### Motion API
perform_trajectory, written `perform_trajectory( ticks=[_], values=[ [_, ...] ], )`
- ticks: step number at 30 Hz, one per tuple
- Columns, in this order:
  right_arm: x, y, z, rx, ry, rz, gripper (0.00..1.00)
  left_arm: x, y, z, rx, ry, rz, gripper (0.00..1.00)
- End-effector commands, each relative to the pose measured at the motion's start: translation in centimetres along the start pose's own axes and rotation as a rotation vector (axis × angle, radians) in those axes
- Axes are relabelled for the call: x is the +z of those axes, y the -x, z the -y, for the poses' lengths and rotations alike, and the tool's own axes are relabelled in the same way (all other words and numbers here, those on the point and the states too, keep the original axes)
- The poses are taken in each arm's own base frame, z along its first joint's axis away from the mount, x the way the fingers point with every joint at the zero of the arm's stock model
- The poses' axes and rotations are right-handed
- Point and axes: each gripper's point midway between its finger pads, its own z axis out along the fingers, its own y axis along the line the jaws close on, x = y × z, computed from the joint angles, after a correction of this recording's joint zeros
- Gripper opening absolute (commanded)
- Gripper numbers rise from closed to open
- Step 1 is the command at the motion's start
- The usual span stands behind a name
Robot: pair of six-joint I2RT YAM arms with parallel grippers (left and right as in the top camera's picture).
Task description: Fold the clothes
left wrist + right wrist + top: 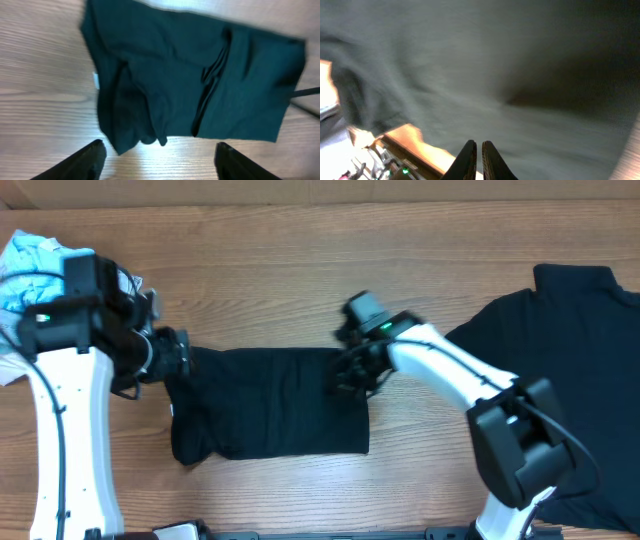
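Left tool (160,151) spread wide, empty, right tool (479,148) closed over folded black T-shirt (270,402), white tag (96,80) unreadable

**Open wood around a folded shirt, with an arm at each end**

A folded black T-shirt (270,405) fills the middle of the wooden table (250,290). Bare wood runs open along the far side, with a narrower strip along the near edge. The left gripper (178,355), fingers spread, blocks the shirt's left end. The left arm (60,410) and a pale blue fabric bundle (30,260) take up the left side. The right gripper (350,375), fingers pressed together, sits over the shirt's far right corner. The right arm (450,370) slants across the gap before a second black T-shirt (570,340), which covers the table's right end.
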Motion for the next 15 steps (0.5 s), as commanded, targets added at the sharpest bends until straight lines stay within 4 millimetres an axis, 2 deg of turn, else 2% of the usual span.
perform_trajectory(
  ticks=[1,5,7,12,15],
  values=[
    [-2.2,0.0,1.1,-0.109,-0.032,0.019,0.09,3.9,-2.1,0.4,-0.018,-0.076,-0.083,0.62],
    [-1.7,-0.9,3.9,-0.088,-0.126,-0.009,0.11,8.4,-3.8,-0.4,-0.032,-0.082,-0.119,0.33],
    [-1.0,-1.4,4.4,-0.113,-0.121,-0.026,0.11,10.3,-4.7,-0.9,-0.056,-0.079,-0.131,0.19],
    [-0.6,-1.5,5.4,-0.167,-0.145,-0.024,0.13,13.8,-6.9,-2.7,-0.096,-0.038,-0.147,0.07],
    [-0.7,-1.4,5.5,-0.188,-0.147,-0.025,0.13,14.7,-7.7,-5.8,-0.2,0.11,-0.141,0.04]
  ],
)
